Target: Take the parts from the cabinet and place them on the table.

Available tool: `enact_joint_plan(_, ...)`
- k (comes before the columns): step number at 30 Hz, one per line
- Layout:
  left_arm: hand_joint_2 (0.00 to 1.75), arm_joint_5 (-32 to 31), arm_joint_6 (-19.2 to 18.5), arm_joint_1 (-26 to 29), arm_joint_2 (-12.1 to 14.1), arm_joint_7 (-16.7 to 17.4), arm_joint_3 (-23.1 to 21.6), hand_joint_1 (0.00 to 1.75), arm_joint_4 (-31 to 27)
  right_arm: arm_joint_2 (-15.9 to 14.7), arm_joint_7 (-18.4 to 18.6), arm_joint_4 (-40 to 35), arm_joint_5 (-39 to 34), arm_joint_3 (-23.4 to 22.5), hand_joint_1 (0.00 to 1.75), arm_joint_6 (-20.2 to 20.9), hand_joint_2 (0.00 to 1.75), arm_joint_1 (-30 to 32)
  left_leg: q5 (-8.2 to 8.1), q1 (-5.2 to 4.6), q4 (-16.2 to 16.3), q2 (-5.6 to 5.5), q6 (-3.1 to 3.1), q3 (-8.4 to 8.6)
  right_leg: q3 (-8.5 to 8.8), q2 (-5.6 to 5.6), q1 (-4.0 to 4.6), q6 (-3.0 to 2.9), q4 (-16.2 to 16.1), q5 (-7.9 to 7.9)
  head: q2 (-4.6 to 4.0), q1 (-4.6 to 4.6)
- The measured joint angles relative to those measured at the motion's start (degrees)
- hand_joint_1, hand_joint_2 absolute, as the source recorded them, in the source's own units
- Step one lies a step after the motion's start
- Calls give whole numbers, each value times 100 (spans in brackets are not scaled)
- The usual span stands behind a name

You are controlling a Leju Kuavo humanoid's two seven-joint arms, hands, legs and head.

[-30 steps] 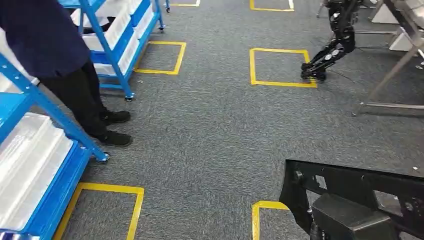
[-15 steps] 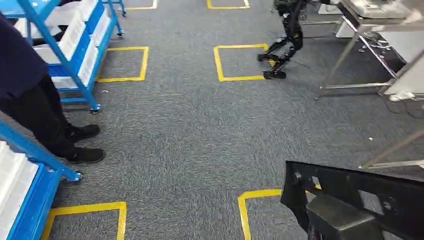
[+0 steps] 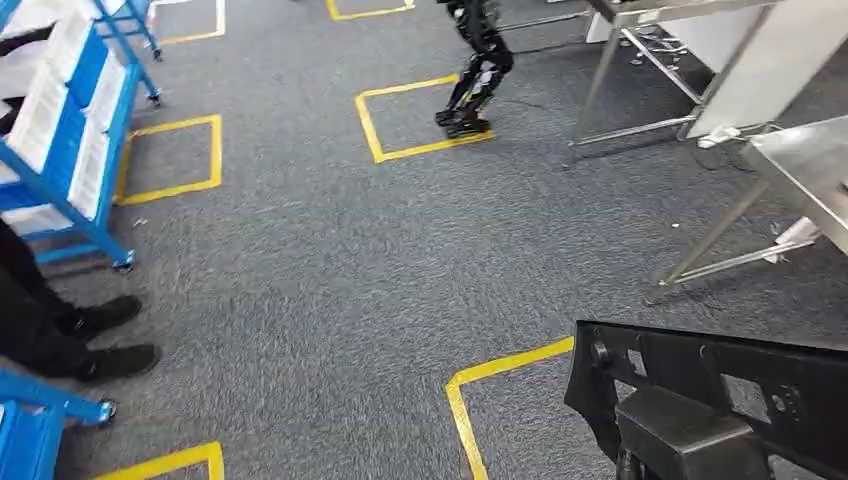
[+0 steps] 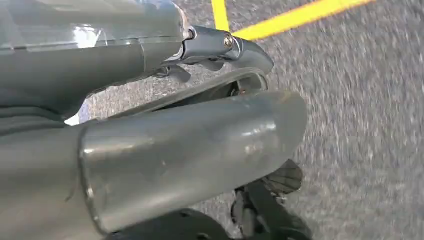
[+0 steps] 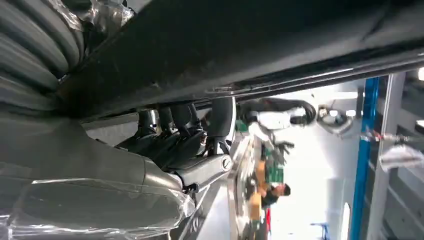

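Observation:
A long flat black part (image 3: 720, 375) with holes crosses the lower right of the head view, and a dark block (image 3: 685, 440) sits below its middle. In the right wrist view my right hand (image 5: 185, 142) curls its dark fingers (image 5: 172, 125) up against the underside of the black part (image 5: 260, 45) and holds it. My left hand (image 4: 200, 100) hangs over the grey carpet with its thick thumb and a silver finger (image 4: 225, 45) apart and nothing in it. A steel table (image 3: 815, 165) stands at the right. The blue cabinet (image 3: 60, 130) with white bins is at the far left.
A person's dark legs and shoes (image 3: 100, 340) stand at the left by a blue rack foot (image 3: 50, 405). Another robot's black legs (image 3: 475, 80) stand on a yellow taped square (image 3: 405, 120). A second table frame (image 3: 640, 70) is at the back right. Yellow tape (image 3: 490, 375) lies near me.
The whole view has swung to the right: cabinet, person and taped squares slid left, and steel tables came in at the right. The black part stays in my right hand.

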Motion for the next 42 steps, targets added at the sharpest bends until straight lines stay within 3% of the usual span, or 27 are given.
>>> enact_joint_plan(1, 0, 2, 0, 9, -4, 0, -2, 0, 0, 0, 0, 2, 7, 0, 175, -2, 175, 1, -40, 2, 322, -9, -9, -184, -1, 103, 2, 0, 14, -1, 0, -2)
enact_joint_plan(2, 0, 0, 0, 11, -4, 0, -2, 0, 0, 0, 0, 2, 15, 0, 175, -2, 175, 2, 59, 6, 324, -10, -12, -211, 2, 182, 2, -1, 21, -4, 0, -2)
enact_joint_plan(4, 0, 0, -2, 14, -2, -2, -24, 0, 0, 0, 0, 2, 15, 0, 175, -11, 175, 4, 611, 23, -402, -46, -5, 60, 29, 376, -9, 18, 45, -20, 2, -2)
enact_joint_plan(5, 0, 0, -4, 10, 0, -4, -28, 0, 0, 0, 0, 2, 17, 0, 175, -13, 175, 6, 878, 41, -890, -174, -6, 259, 37, 447, -16, 39, 66, -33, 2, -2)
enact_joint_plan(6, 0, 0, -7, 34, 0, -7, -33, 0, 0, 0, 0, 2, 20, 0, 175, -18, 175, 4, 921, 81, -1189, -541, -2, 365, 9, 499, -26, 67, 90, -48, 0, -2)
enact_joint_plan(7, 0, 0, -13, 28, -2, -11, -37, 0, 0, 0, 0, 2, 24, 2, 175, -17, 175, -5, 879, 80, -1318, -657, 16, 376, -44, 575, 3, 112, 168, -63, 0, 4)
enact_joint_plan(10, 0, 0, -15, 10, -2, -13, -55, 0, 0, 2, 0, 2, 50, 2, 175, -22, 175, 20, 899, 38, -1283, -449, 112, 395, -106, 792, -35, 238, 104, 12, 2, -4)
enact_joint_plan(11, 0, 0, -15, 13, -13, -13, -61, 0, 0, 2, 0, 2, 55, 0, 175, -39, 175, 22, 945, 92, -1357, -349, 183, 401, -119, 843, -46, 266, 133, 2, 2, 2)
enact_joint_plan(13, 0, 0, -15, -1, -13, -22, -85, 0, 0, 0, 0, 2, 81, 0, 175, -89, 175, 23, 972, 58, -1392, -202, 250, 419, -308, 226, -8, 288, 526, -290, 0, 27)
enact_joint_plan(14, 0, 0, -15, 7, -13, -24, -94, 0, 0, 0, 0, 2, 112, 0, 175, -112, 175, 16, 968, 38, -1393, -112, 269, 408, -532, 83, -12, 310, 970, -533, 2, 28)
enact_joint_plan(16, 0, 0, -15, 30, -11, -24, -101, 0, 0, 0, 0, 2, 162, 0, 175, -122, 175, 19, 952, 12, -1390, 84, 291, 401, -916, -2, -32, 336, 1763, -827, 2, 28)
enact_joint_plan(17, 0, 0, -17, 31, -11, -24, -105, 0, 0, 0, 2, 2, 188, 0, 175, -142, 175, 19, 945, 8, -1387, 170, 289, 402, -948, -14, -45, 343, 1832, -782, 0, 26)
enact_joint_plan(18, 0, 0, -17, 27, -11, -24, -109, 0, 0, 0, 2, 4, 206, 0, 175, -166, 175, 21, 932, 6, -1386, 251, 282, 409, -828, -35, -51, 343, 1612, -606, 0, 28)
enact_joint_plan(20, 0, 0, -17, 13, -15, -24, -116, 0, 0, 0, 2, 4, 210, 0, 175, -184, 175, 24, 902, 6, -1386, 375, 264, 454, -283, -169, -42, 303, 656, -148, 2, 28)
enact_joint_plan(21, 0, 0, -17, 5, -26, -26, -118, 0, 0, 0, 2, 2, 212, 0, 175, -184, 175, 22, 885, -1, -1386, 426, 242, 498, 9, -421, -13, 254, 161, -33, 0, 28)
enact_joint_plan(22, 0, 0, -17, 6, -33, -28, -120, 0, 0, 0, 2, 4, 212, 2, 175, -184, 175, 10, 856, -38, -1373, 482, 195, 500, 36, -483, 45, 228, 77, -91, 0, 26)
enact_joint_plan(26, 0, 0, -17, -45, -48, -31, -127, 0, 0, 2, 0, 0, 225, 7, 175, -197, 175, 36, 829, -42, -1423, 666, 88, 603, 25, -214, 31, 111, -4, -48, 2, 24)
enact_joint_plan(28, 0, 0, -17, -40, -46, -37, -129, 0, 0, 4, 0, 0, 407, 11, 175, -359, 175, 29, 556, 3, -1068, 116, 47, 466, 72, -118, -21, 50, -64, 2, 0, 22)
enact_joint_plan(31, 0, 0, -15, -8, -48, -31, -131, 0, 0, 11, 0, 2, 632, 37, 175, -525, 175, 27, -19, 12, 202, -14, 9, -151, 57, 75, -15, 19, -56, -2, 2, 22)
enact_joint_plan(32, 0, 0, -15, -4, -48, -26, -131, 0, 0, 13, 0, 4, 708, 42, 175, -557, 175, 30, 18, 15, 365, -15, -4, -247, 59, 164, -14, 20, -41, -3, 2, 24)
enact_joint_plan(33, 0, 0, -15, 0, -48, -22, -133, 0, 0, 13, 0, 9, 786, 48, 175, -592, 175, 32, 202, 22, 224, -16, -7, -206, 64, 253, -19, 25, -22, -8, 0, 22)
enact_joint_plan(35, 0, 0, -11, -1, -46, -20, -133, 0, 0, 13, 0, 11, 929, 74, 175, -636, 175, 33, 775, 49, -658, -103, -7, 152, 66, 432, -39, 68, 39, -43, 0, 22)
enact_joint_plan(36, 0, 0, -13, 7, -44, -20, -133, 0, 0, 13, 0, 15, 999, 92, 175, -640, 175, 34, 977, 79, -1117, -318, -8, 327, 54, 496, -46, 103, 82, -69, 2, 24)
enact_joint_plan(37, 0, 0, -13, 23, -44, -20, -138, 0, 0, 13, 2, 20, 1083, 105, 175, -671, 175, 30, 852, 87, -1187, -645, -3, 360, 13, 554, -31, 139, 120, -85, 0, 22)
enact_joint_plan(39, 0, 0, -15, -7, -46, -26, -140, 0, 0, 13, 2, 22, 1242, 153, 175, -748, 175, 39, 865, 58, -1256, -570, 40, 359, -58, 690, -49, 211, 152, -62, 2, 26)
enact_joint_plan(41, 0, 0, -18, -13, -48, -28, -146, 0, 0, 13, 7, 24, 1399, 175, 175, -844, 175, 56, 901, 77, -1297, -421, 141, 401, -84, 851, -58, 293, 101, -11, 0, 26)
enact_joint_plan(42, 0, 0, -22, -25, -55, -31, -151, 0, 0, 13, 11, 28, 1504, 179, 175, -923, 175, 66, 933, 100, -1347, -333, 190, 415, -85, 650, -60, 298, 162, -54, 0, 22)
